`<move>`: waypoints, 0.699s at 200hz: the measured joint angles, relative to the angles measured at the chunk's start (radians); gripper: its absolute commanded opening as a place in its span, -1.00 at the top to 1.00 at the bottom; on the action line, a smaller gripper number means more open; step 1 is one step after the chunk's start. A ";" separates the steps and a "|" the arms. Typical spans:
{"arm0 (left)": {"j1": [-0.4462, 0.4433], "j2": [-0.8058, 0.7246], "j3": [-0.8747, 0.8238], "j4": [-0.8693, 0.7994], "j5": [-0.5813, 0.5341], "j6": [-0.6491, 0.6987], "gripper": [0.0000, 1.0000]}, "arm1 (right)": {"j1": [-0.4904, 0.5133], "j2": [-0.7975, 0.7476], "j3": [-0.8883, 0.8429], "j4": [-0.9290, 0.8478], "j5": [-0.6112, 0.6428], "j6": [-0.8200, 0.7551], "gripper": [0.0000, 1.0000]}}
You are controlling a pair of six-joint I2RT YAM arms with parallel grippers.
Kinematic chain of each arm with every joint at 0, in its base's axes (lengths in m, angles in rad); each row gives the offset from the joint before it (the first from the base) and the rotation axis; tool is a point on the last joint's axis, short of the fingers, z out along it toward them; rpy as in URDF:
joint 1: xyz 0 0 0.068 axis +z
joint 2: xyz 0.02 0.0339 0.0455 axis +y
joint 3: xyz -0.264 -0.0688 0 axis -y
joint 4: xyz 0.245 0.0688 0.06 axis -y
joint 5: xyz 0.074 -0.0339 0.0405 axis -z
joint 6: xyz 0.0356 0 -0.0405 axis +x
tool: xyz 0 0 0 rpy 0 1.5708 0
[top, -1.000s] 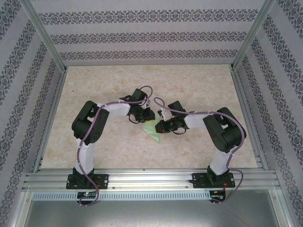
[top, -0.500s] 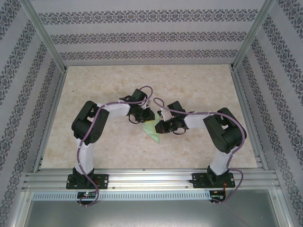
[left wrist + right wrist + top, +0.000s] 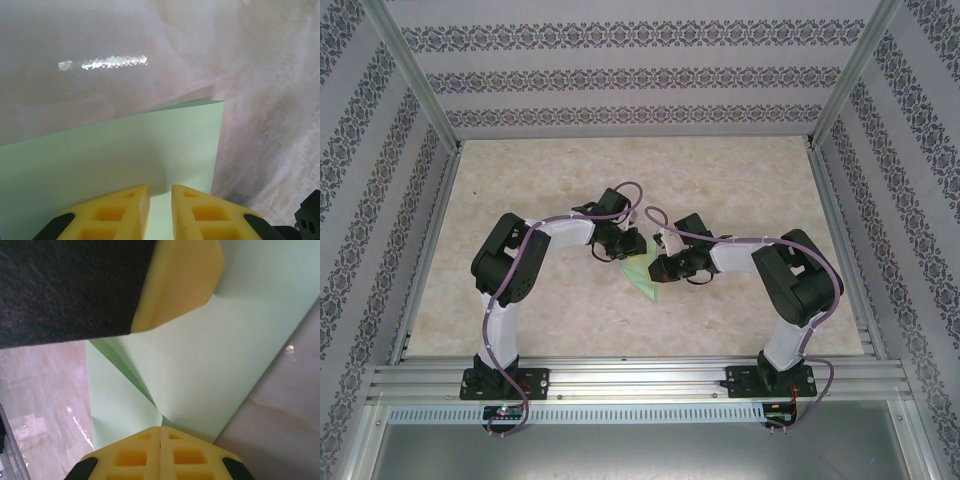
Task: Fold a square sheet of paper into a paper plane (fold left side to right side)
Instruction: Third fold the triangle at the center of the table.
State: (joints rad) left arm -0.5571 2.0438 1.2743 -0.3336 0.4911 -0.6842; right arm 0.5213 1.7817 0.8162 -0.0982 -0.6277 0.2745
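Enclosing the cell on three sides, grey-and-white floral striped wallpaper walls [image 3: 640, 75] stand at 9, 12 and 3 o'clock. Beige marbled tabletop [image 3: 740, 180] is glossy, with a light glare streak in the left wrist view. Silver aluminium frame rails [image 3: 640, 380] run along the 6 o'clock edge and up the corners.

Black-and-white left arm [image 3: 510, 265] and matching right arm [image 3: 795, 280] are bolted at 6 o'clock. Both bend inward to the middle, with purple cables [image 3: 525, 250] looped along them.

Pale mint-green paper sheet [image 3: 644, 278] lies near the table centre between the two wrists, partly folded, tapering to a point at its 6 o'clock end. Right wrist view shows the sheet [image 3: 235, 350] with an overlapping flap and a darker green shadow under the fold. Left wrist view shows a flat layer of it [image 3: 125, 150] with one square corner.

Left gripper [image 3: 632, 243] sits at the sheet's 12 o'clock. Its yellow jaws [image 3: 160, 190] stand a narrow slit apart with green paper seen through the gap. One yellow fingertip [image 3: 185, 275] rests over the sheet; cannot tell if it pinches.

Right gripper [image 3: 658, 268] is at the sheet's 3 o'clock edge. Its yellow jaws [image 3: 160, 430] are pressed fully together, tips touching the flap corner. Cannot tell if a layer is nipped between them.
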 measured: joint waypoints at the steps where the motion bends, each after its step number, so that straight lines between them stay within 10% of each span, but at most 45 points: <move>1: 0.000 0.000 0.000 0.000 0.000 0.000 0.55 | 0.000 0.000 0.000 0.000 0.000 0.000 0.88; 140: 0.000 0.000 -0.002 0.003 0.000 0.000 0.57 | 0.000 0.018 0.016 -0.018 0.002 -0.007 0.88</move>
State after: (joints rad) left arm -0.5568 2.0438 1.2724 -0.3309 0.4915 -0.6842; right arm 0.5209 1.8000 0.8326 -0.1158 -0.6258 0.2672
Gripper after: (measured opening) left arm 0.217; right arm 0.065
